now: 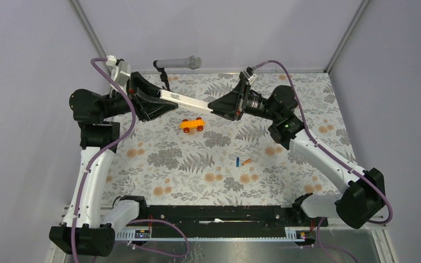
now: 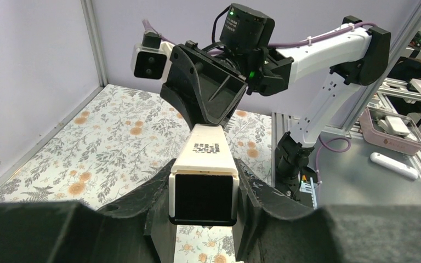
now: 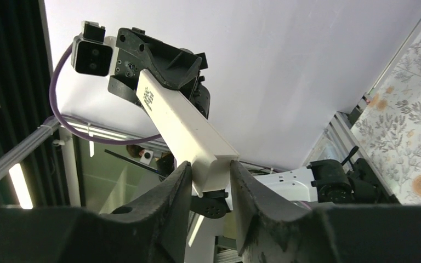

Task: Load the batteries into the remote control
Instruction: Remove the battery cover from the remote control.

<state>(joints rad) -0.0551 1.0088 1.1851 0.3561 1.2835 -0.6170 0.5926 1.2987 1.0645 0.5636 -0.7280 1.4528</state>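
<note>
Left tool [image 1: 162, 104] clamped on one end of the remote control [image 1: 191, 101]. Right tool [image 1: 219, 107] grips the other end, so the remote hangs in air above the counter [image 1: 159, 164]. Blue battery [image 1: 237, 161] and orange battery [image 1: 246, 161] lie loose on the counter, near each other, well apart from the remote. Likely step: opening the back. Next: let go of the remote, right tool first. Cover seam and compartment not visible.
</note>
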